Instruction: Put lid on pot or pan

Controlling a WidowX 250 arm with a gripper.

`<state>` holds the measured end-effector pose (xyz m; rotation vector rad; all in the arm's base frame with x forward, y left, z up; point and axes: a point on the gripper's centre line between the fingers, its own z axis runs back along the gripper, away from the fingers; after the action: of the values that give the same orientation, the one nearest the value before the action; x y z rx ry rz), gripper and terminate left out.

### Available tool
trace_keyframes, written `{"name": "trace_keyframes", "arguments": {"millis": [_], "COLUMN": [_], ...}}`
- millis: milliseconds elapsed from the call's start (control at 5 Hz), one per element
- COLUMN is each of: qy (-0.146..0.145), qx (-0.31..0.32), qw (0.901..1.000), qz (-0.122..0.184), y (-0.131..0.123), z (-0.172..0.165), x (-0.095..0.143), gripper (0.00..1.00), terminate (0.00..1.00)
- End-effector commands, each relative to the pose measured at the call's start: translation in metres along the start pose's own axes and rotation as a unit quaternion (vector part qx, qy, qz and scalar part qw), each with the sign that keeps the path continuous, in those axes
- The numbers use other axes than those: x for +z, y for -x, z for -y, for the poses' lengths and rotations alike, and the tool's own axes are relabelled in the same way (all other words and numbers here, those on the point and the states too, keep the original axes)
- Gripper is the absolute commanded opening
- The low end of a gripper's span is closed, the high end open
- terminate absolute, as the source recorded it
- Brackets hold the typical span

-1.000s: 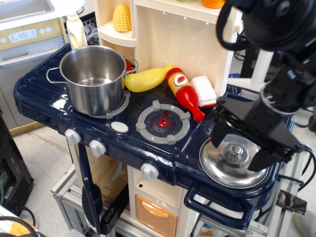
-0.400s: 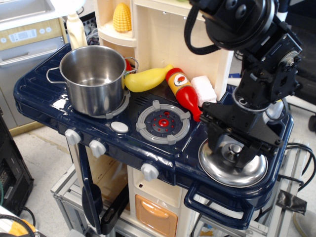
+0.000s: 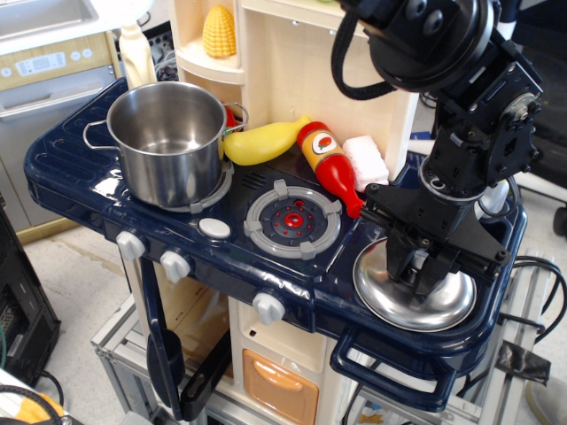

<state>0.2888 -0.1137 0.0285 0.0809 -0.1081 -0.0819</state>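
- At 4 o'clock on the dark blue toy stove top [image 3: 80, 181], the black gripper [image 3: 420, 268] is pressed down onto the middle of the lid [image 3: 413, 297], its fingers drawn in close together over the spot where the knob sits; the knob itself is hidden beneath them, so whether they actually have hold of it cannot be told.
- The lid, shiny and domed, lies flat in the stove's right-hand recess, its rim showing all round the gripper except at 12 o'clock.
- The pot [image 3: 168, 142] stands upright and uncovered at 10 o'clock on the left rear burner, well apart from the lid, wire loop handles at its rim.
- Between pot and lid sits the grey front burner [image 3: 292, 219] with a red centre, bare.
- At 12 o'clock from that burner lie a yellow banana [image 3: 263, 141], a red ketchup bottle [image 3: 333, 166] and a white sponge [image 3: 365, 162], side by side along the back wall.
- A yellow corn cob [image 3: 219, 31] stands on the shelf at 12 o'clock above the pot.
- Three grey knobs [image 3: 175, 265] line the stove's front edge.
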Motion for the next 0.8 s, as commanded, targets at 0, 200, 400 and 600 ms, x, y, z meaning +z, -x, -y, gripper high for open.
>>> {"name": "trace_keyframes", "arguments": {"millis": [0,200,400,600], "qy": [-0.043,-0.103,-0.159,-0.172], "qx": [0.027,0.024,0.001,-0.016], "qw": [0.9982,0.9936,0.9863,0.9846], "qz": [-0.033,-0.039,-0.044,-0.029], "y": [0.006,0.004,0.001,0.0], "z": [-0.013,-0.06,-0.106,-0.155], "x": [0.067,0.112,0.141,0.146], "gripper": [0.0,0.0,0.0,0.0], "terminate": [0.0,0.0,0.0,0.0]}}
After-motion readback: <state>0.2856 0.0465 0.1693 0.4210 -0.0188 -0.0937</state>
